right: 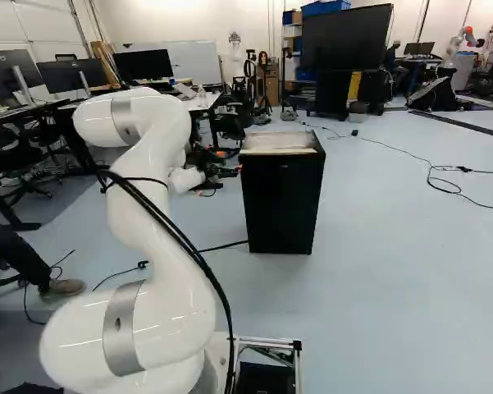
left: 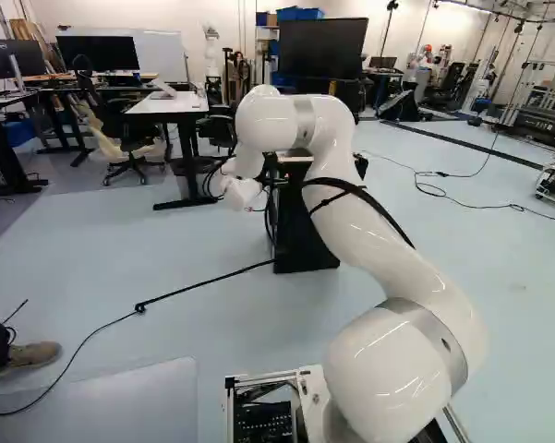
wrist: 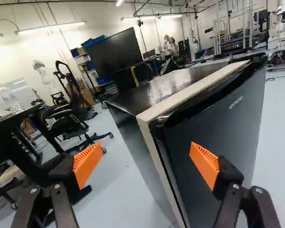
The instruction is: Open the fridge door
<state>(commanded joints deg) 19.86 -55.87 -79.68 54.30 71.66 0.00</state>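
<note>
“Our white arm (right: pixel 135 242) is nearest us, reaching in from left of the fridge (right: pixel 280 205). Where does our gripper (wrist: pixel 144 153) sit?”

“Just left of the fridge in the right base view, level with its upper part. We have the fingers (wrist: pixel 87 164) well apart, clamped on nothing. The near front corner of the fridge lies ahead of the gap, and we can't tell if either pad touches it.”

“So how do we do the first part well?”

“We judge it's a matter of getting one fingertip into the seam (wrist: pixel 167 173) behind the door edge. We go in slowly, hook that edge and draw it toward the base in an arc. If we push on the front, we may shove the whole fridge; if we pull too straight, we may slip off.”

“And its looks, going rightward from that corner?”

“We see a dark side panel (wrist: pixel 137 152), then a cream strip (wrist: pixel 189 92) bordering the glossy black top (wrist: pixel 166 88). Next comes the dark, smooth door (wrist: pixel 223 137), which looks shut to us, with a scooped recess along its upper edge. Beyond the fridge we see a big screen (right: pixel 344 37).”
</note>
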